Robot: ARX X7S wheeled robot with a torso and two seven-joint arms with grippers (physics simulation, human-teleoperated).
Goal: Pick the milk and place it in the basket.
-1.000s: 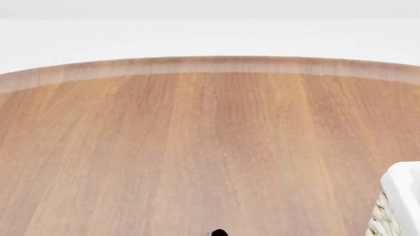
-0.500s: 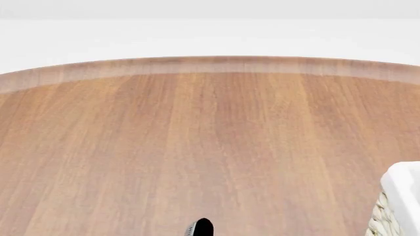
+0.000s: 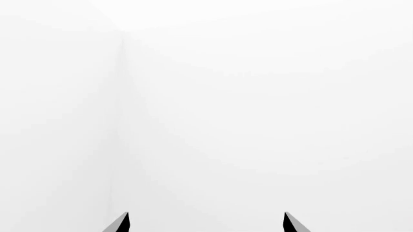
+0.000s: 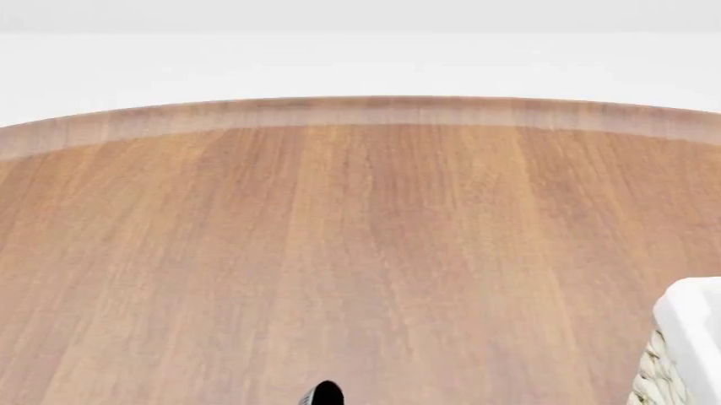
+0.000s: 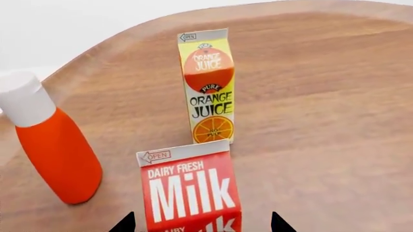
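The milk (image 5: 190,193), a carton with a red body and white "Milk" lettering, stands upright on the wooden table in the right wrist view. My right gripper (image 5: 201,224) is open, one black fingertip on each side of the carton, with a gap on both sides. A corner of the basket (image 4: 690,337), woven wicker with a white liner, shows at the lower right edge of the head view. My left gripper (image 3: 206,223) is open and empty, facing only white background. The milk is out of the head view.
A yellow "Orange Juice" carton (image 5: 208,87) stands just behind the milk. A red-orange bottle with a white cap (image 5: 55,150) stands beside it near the table's curved edge. The round wooden table (image 4: 360,236) fills the head view. A small dark arm part (image 4: 324,393) pokes in at the bottom.
The dark part at the bottom edge of the head view has shifted leftward. The table and the basket corner have not moved.
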